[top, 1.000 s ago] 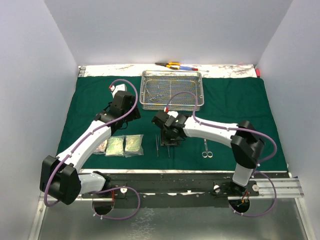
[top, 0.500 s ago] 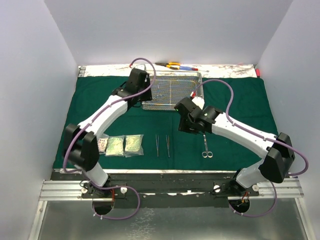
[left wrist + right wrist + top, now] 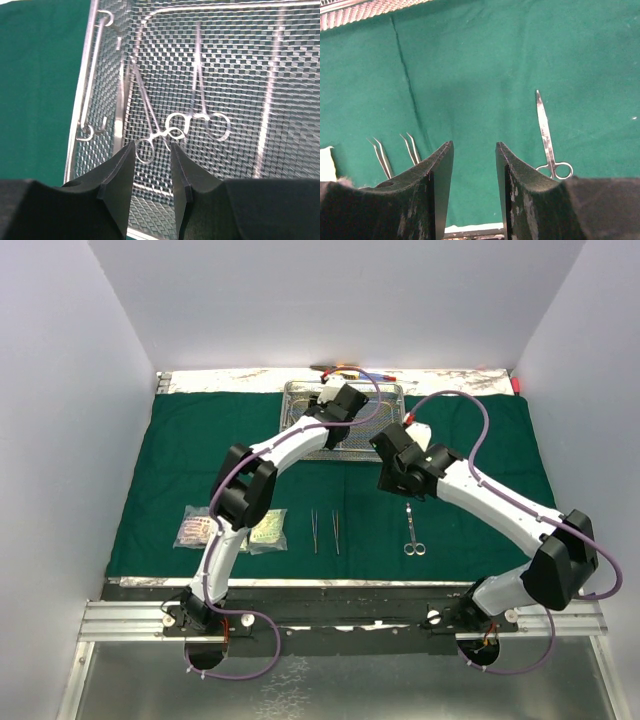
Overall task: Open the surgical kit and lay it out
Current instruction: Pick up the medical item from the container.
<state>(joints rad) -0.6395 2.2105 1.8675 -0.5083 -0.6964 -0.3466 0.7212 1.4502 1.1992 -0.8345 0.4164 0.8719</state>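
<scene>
Cloth (image 3: 150,470): tray (image 3: 80,100) w/ 2 clamps (image 3: 198,75)

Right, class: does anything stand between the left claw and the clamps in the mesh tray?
Nothing visible does. The left claw hangs open above the mesh tray, and the nearer clamp lies uncovered, its ring handles just ahead of the claw.

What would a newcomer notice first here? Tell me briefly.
The left gripper hovers open over two clamps lying in the mesh tray at the far side of the green cloth. On the near cloth lie three packets, two forceps and scissors in a row. The right gripper hangs open above bare cloth.
</scene>
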